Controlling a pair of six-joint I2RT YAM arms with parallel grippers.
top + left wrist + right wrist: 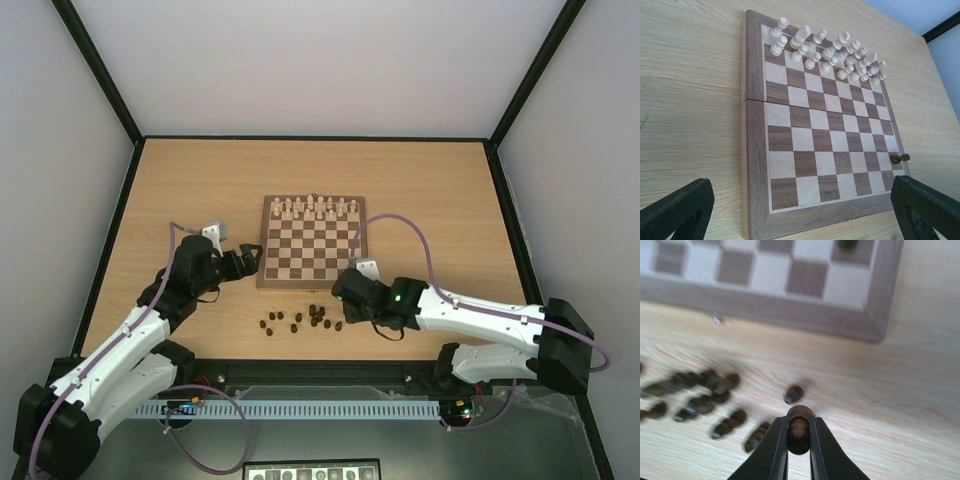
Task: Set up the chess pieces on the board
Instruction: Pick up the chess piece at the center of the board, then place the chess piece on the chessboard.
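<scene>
One dark chess piece point(799, 416) is sitting pinched between the closed fingers of the right gripper point(799, 432). The other chess pieces point(305, 320) are standing scattered on the table point(180, 180) at 6 o'clock of the board point(310, 284), with one more point(897, 159) standing at its 4 o'clock edge. The left gripper point(252, 256) is hovering wide open at the board's 9 o'clock side. Cream pieces point(315, 208) are lining the 12 o'clock rows.

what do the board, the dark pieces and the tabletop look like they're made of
Board: likely wood; grain streaks show in the border and squares, with a satin sheen. Dark pieces: probably turned wood stained dark brown, slightly glossy; too blurred to see grain. Tabletop: pale wood-grain pattern, flat and matte; could be laminate rather than solid wood.
</scene>
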